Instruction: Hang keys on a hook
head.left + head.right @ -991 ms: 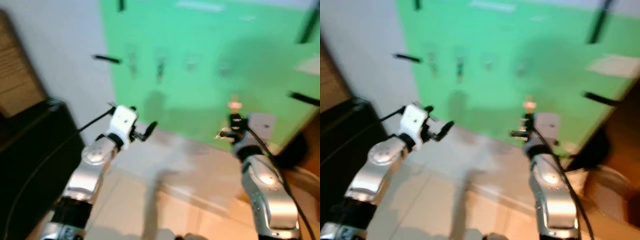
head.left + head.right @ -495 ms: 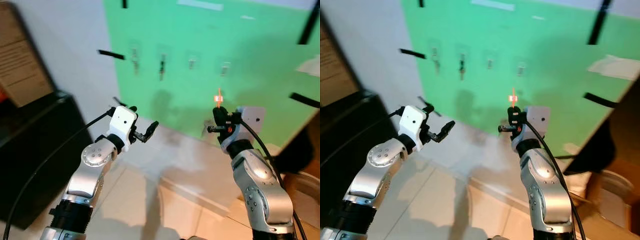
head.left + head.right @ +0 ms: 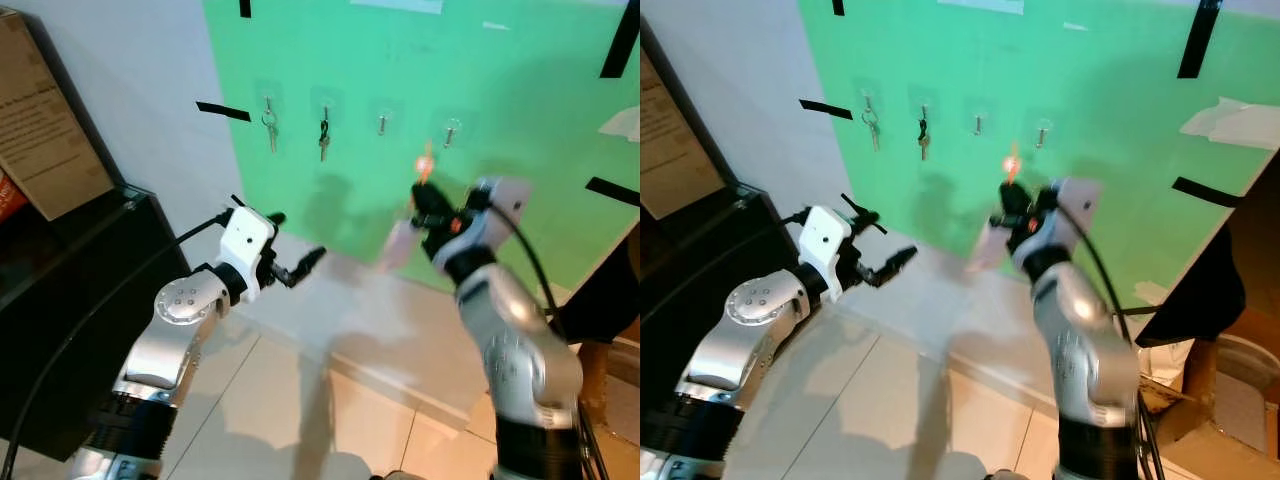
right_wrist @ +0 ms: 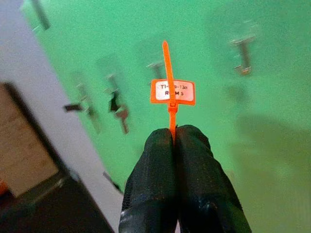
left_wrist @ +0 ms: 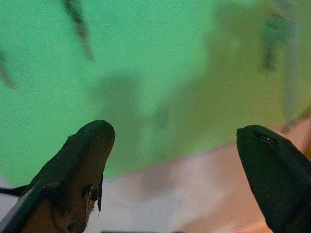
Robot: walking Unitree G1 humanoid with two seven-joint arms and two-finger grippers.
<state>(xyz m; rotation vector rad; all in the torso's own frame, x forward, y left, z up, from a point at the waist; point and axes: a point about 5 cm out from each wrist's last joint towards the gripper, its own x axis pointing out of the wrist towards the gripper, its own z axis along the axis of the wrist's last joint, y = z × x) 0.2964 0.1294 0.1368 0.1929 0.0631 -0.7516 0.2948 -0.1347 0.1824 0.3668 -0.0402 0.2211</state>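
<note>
— Where is your key tag?

— Your orange key tag [image 4: 172, 91] sticks up from the right gripper [image 4: 175, 133], whose two black fingers are pressed together on its strap. You hold it raised in front of the green board [image 3: 520, 110], just below the row of hooks.

— And the hooks?

— You have four on the board. The two leftmost hooks carry keys: a silver set [image 3: 270, 126] and a dark one [image 3: 323, 134]. The other two hooks [image 3: 452, 130] hang bare.

— Your other arm?

— Your left gripper [image 3: 305, 265] hovers lower, near the black cabinet [image 3: 70, 290], fingers spread apart, holding nothing.
</note>
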